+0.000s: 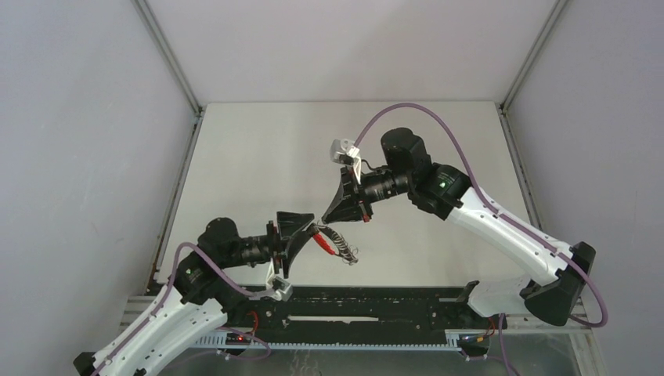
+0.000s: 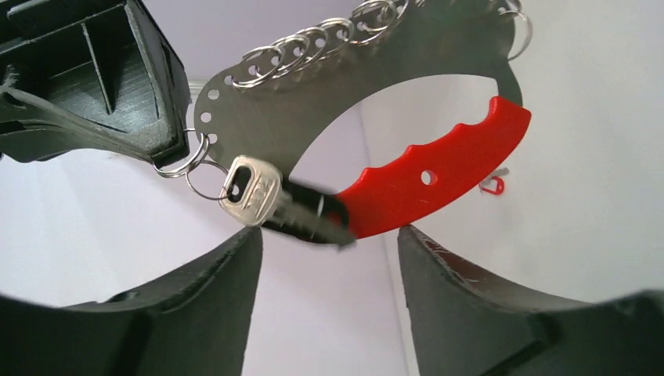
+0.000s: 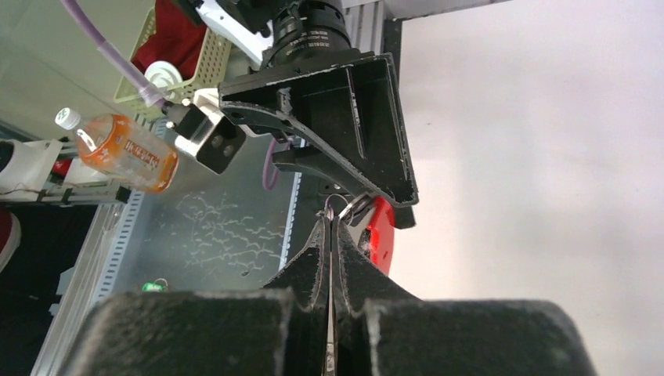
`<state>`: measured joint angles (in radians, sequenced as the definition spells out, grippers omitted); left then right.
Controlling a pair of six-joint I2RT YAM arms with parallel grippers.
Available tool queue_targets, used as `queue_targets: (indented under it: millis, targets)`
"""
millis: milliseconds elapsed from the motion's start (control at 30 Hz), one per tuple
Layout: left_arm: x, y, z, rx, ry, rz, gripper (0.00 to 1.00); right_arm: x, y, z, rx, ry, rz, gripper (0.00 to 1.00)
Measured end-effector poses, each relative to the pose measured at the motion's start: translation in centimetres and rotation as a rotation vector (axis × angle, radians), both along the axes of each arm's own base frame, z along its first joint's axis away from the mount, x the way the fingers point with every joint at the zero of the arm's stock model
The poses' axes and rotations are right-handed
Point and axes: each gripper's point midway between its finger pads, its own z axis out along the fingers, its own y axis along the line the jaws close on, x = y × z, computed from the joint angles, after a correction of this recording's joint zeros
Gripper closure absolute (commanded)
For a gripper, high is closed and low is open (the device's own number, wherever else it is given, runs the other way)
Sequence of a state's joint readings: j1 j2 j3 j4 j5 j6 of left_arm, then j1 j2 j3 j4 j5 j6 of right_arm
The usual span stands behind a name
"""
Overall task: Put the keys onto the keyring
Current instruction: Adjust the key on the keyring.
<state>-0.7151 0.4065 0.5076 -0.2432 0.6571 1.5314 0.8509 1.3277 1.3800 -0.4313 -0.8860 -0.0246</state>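
The step in hand looks like the threading itself, at or near its end. In the left wrist view a small flat silvery metal key [image 2: 250, 190] with a square head hangs on a fine wire loop. That loop links to the keyring [image 2: 172, 174], a thin silvery split ring set through the end hole of a curved silvery metal plate [image 2: 266, 117]. The plate carries a row of small empty split rings [image 2: 313, 39] along its outer edge and ends in a bright red scalloped plastic handle [image 2: 438, 168].

The right gripper [image 3: 332, 235] is pressed closed, with the keyring's wire pinched at its tips. The left gripper [image 2: 329, 243] stands wide apart and holds nothing; the key's blade and the handle's end lie just beyond the gap.

From above, the whole bunch sits between the two gripper tips, close to the near edge of the pale table [image 1: 258, 157], about midway between its left and right sides.

Whether the key is fully wound onto its loop cannot be told. The next move probably calls for the left arm to back away without snagging the blade, while the right grip stays firm on the thin wire.
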Motion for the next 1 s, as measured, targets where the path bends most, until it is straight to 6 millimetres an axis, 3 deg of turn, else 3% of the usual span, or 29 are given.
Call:
queue_targets:
  millis: [100, 300, 567, 800, 1000]
  targets:
    - [-0.2, 0.4, 0.1, 0.027, 0.043, 0.011, 0.21, 0.3, -0.3, 0.3, 0.015, -0.012, -0.032, 1.0]
    - [-1.1, 1.3, 2.7, -0.007, 0.163, 0.037, 0.15, 1.3, -0.8, 0.5, 0.055, -0.034, -0.111, 1.0]
    - [-2.4, 0.3, 8.9, -0.159, 0.593, 0.02, 0.24, 2.1, -0.8, 0.1, 0.121, -0.06, -0.23, 1.0]
    - [-3.9, -0.9, 8.3, -0.187, 0.981, -0.007, 0.47, 2.0, -0.8, 0.5, 0.218, -0.107, -0.329, 1.0]
    - [-3.4, -0.9, 9.1, -0.262, 1.119, 0.02, 0.48, 1.6, -0.8, 1.3, 0.279, -0.134, -0.358, 1.0]
